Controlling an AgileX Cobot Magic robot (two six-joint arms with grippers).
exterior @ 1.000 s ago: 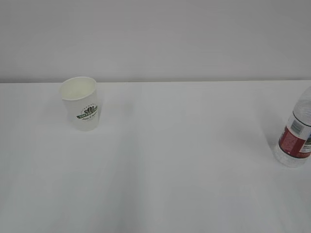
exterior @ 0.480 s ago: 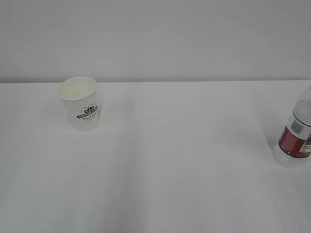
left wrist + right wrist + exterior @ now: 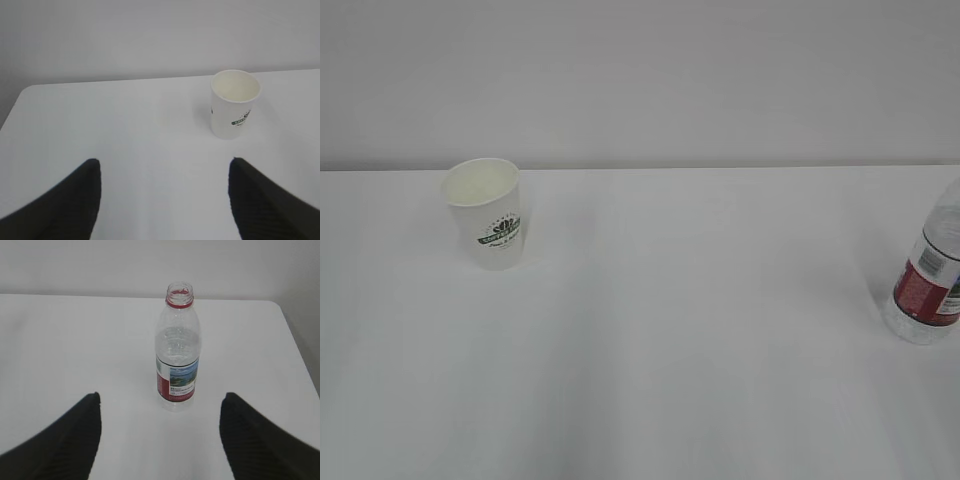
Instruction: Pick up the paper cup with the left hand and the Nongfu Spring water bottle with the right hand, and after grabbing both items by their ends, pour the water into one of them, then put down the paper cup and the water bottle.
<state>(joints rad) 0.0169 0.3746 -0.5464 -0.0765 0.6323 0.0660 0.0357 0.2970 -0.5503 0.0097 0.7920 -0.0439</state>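
— Cup first: the paper cup [image 3: 487, 212] stands upright far left on the white table [image 3: 670, 330], ahead and right of the left hand [image 3: 162, 200], whose jaws are spread wide and empty.

— And the Nongfu Spring water bottle [image 3: 177, 352]?

— Upright at the right edge, uncapped, centred ahead of the right hand [image 3: 160, 437], also spread and empty. I'd swing left rightward before closing, and grip low. Plain pale wall [image 3: 640, 80] behind.
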